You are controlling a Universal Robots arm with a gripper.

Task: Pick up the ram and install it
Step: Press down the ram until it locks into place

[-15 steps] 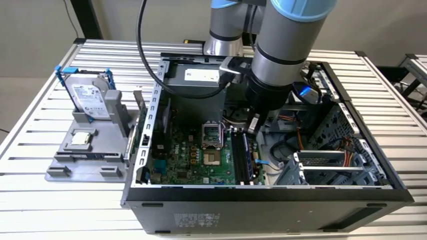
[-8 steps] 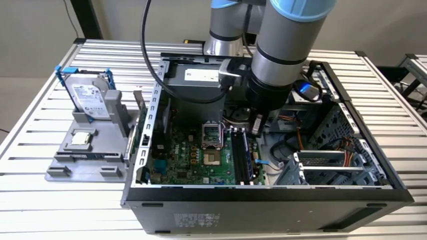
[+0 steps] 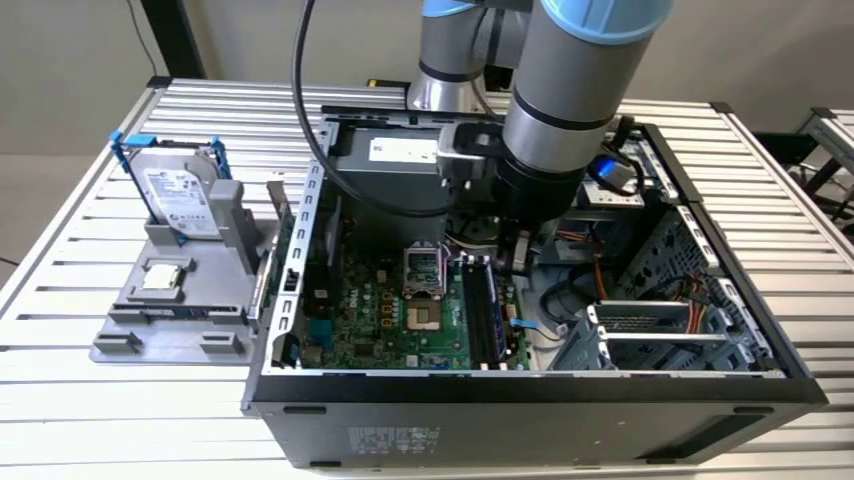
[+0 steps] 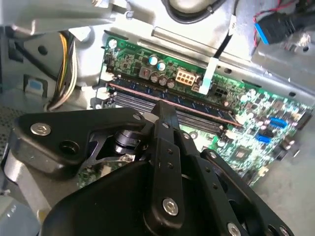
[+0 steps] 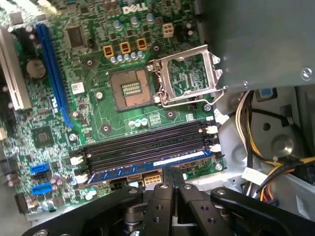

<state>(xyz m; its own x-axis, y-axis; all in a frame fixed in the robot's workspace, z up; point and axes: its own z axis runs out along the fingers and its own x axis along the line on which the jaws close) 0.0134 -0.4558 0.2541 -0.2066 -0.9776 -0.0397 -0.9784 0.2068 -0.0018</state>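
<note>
Black gripper linkage fills my near foreground in both wrist views; the gripper [image 5: 170,172] hangs over the slot bank with its fingertips brought together into a narrow point and nothing between them. I see the ram [image 5: 155,164] already lying in the slot nearest the gripper, a long blue stick with a white label, just under the fingertips; whether they touch it I cannot tell. In the second wrist view the ram [image 4: 172,101] runs as a dark strip just past the fingertip.

Going by size: the table [image 3: 80,230] of ribbed metal carries one open case [image 3: 534,415], and the arm [image 3: 567,90] drops steeply into it from above, wrist pointing down at the motherboard [image 3: 387,315]. A thick black cable [image 3: 310,100] loops beside the arm. Inside the case, a power supply [image 3: 394,160] sits close behind the wrist and bundles of yellow and black wires [image 5: 256,128] crowd the slot end.

On the board I count four memory slots [image 5: 147,145] side by side, one open processor socket [image 5: 130,88] with its latch frame [image 5: 187,78] raised, and two blue connectors [image 5: 42,179].

Outside the case, on the exterior view's left, one grey tray [image 3: 174,310] holds one hard drive [image 3: 174,185] upright and one processor [image 3: 167,277] lying flat.
</note>
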